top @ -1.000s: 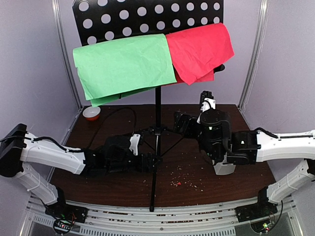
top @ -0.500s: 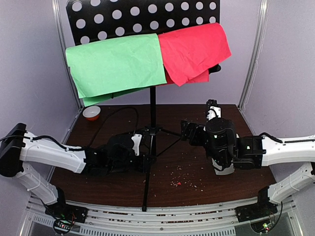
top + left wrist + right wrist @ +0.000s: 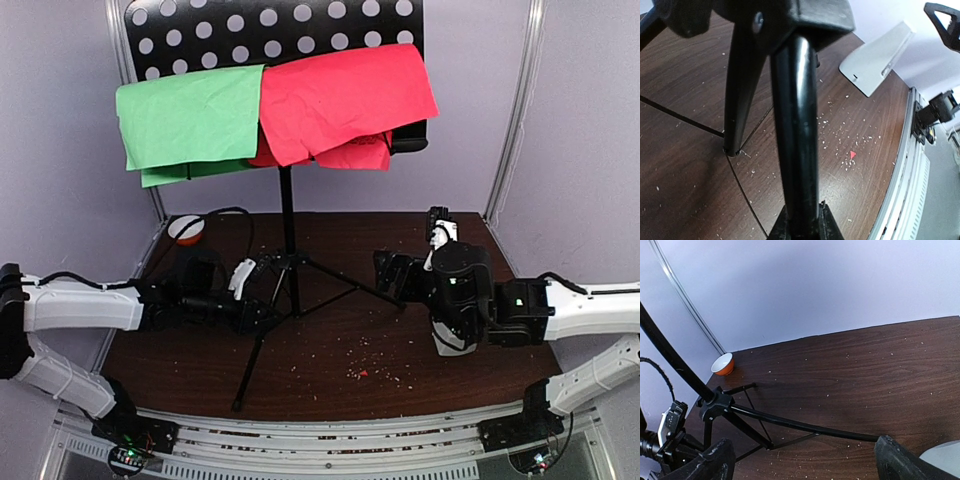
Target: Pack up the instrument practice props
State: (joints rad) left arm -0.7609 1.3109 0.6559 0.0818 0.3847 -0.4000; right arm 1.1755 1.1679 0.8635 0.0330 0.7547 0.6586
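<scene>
The black music stand (image 3: 288, 215) stands left of centre, its perforated desk (image 3: 270, 30) at the top. A green page (image 3: 185, 115) and a red page (image 3: 340, 100) hang over the desk. My left gripper (image 3: 258, 308) is shut on the near tripod leg (image 3: 795, 125), which fills the left wrist view between my fingertips (image 3: 827, 227). My right gripper (image 3: 385, 272) is open, close to the foot of the right tripod leg (image 3: 805, 426); nothing is between its fingers (image 3: 900, 460). The white metronome (image 3: 452, 342) is mostly hidden under my right arm.
A small orange-and-white bowl (image 3: 187, 228) sits at the back left corner, also in the right wrist view as the bowl (image 3: 722, 364). Crumbs and a red scrap (image 3: 363, 373) lie on the brown table (image 3: 330, 370). Metal frame posts (image 3: 515, 110) flank the back wall.
My left gripper has shut on the tripod leg and moved left, taking the whole stand and its pages left with it. My right arm drew back to the right, still open.
</scene>
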